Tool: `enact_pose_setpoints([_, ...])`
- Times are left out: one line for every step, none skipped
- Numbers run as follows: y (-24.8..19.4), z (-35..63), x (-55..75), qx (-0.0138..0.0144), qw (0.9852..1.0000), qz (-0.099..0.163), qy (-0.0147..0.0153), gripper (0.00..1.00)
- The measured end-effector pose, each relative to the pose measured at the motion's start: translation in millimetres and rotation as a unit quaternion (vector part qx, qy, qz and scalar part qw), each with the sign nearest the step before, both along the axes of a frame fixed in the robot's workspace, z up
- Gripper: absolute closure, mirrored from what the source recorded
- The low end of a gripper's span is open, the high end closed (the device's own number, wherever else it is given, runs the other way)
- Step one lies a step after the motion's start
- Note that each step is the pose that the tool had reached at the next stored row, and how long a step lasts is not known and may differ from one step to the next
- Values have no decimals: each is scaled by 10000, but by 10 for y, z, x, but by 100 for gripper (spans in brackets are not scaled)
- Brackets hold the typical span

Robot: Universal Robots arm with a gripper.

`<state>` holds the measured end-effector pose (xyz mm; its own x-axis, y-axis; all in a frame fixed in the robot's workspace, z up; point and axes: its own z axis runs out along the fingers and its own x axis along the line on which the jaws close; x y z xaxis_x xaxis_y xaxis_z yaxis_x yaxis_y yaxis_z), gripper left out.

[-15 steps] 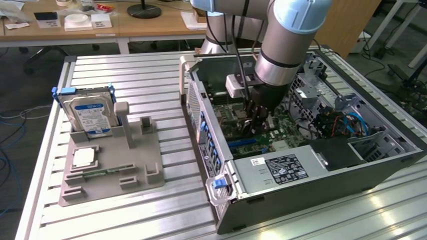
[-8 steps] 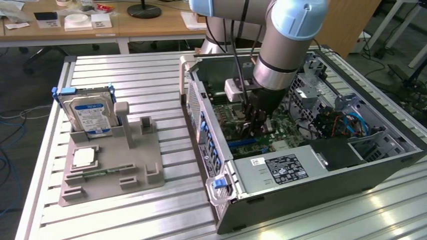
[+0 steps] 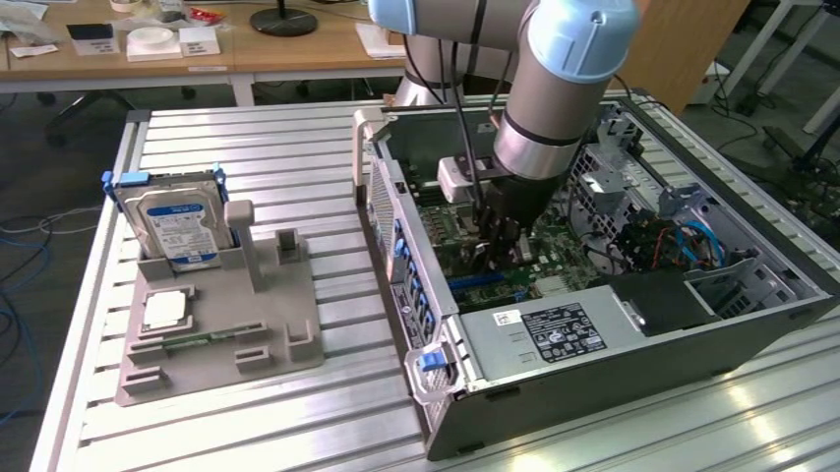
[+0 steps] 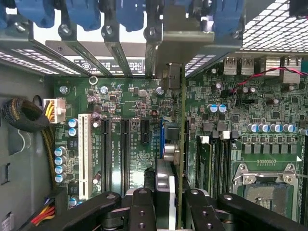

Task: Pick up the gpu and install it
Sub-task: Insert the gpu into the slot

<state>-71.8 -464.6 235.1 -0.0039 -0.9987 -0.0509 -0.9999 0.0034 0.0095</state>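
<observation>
Nearest the camera in the exterior view, slatted metal counter (image 3: 263,423) carries an open computer case (image 3: 617,383) lying on its side.

- Near end of the case: grey power supply (image 3: 552,334) with a black label.
- Mid-case: green motherboard (image 4: 125,101). Robot arm (image 3: 552,108) reaches straight down into the case over it.
- Pincer (image 4: 168,204): pressed onto the gpu (image 4: 171,154), one finger (image 4: 142,207) on each face of the card.
- The gpu stands on edge inside the case. It runs from the pincer toward the case's rear slot wall, between the black expansion slots (image 4: 124,149) and the memory slots (image 4: 211,159). Its metal end lies at the rear wall, under the row of blue latches (image 4: 82,12). Whether its lower edge is seated in a slot: cannot tell.
- Processor socket (image 4: 262,187) sits on the board beyond the memory slots, away from the card.
- To the exterior view's left of the case, well apart from it: grey fixture tray (image 3: 223,324). On it, an upright hard drive (image 3: 177,226), a square silver chip (image 3: 164,310) and a narrow green memory stick (image 3: 197,341) lying flat.
- Beyond the case: wooden desks (image 3: 197,54) with small boxes on them.
</observation>
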Motion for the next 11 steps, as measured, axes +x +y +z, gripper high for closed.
enact_pose_setpoints([-1, -10, 0, 1, 10000, 0, 0, 72])
enact_pose_setpoints([-2, -19, -1, 2, 10000, -1, 0, 72])
enact_pose_setpoints([-2, -25, -1, 2, 10000, -1, 0, 72])
enact_pose_setpoints([-3, -28, -5, 1, 10000, -1, 0, 72])
enact_pose_setpoints([-2, -30, -11, 2, 10000, 1, 0, 72])
enact_pose_setpoints([-2, -33, -17, 2, 10000, 1, -1, 72])
enact_pose_setpoints([-2, -37, -23, 3, 10000, 1, -1, 72])
enact_pose_setpoints([-2, -42, -26, 4, 10000, 0, 0, 72])
enact_pose_setpoints([-1, -48, -28, 4, 10000, 0, 0, 72])
enact_pose_setpoints([-2, -52, -32, 2, 10000, 0, 0, 72])
enact_pose_setpoints([-2, -56, -32, 2, 10000, 0, 0, 72])
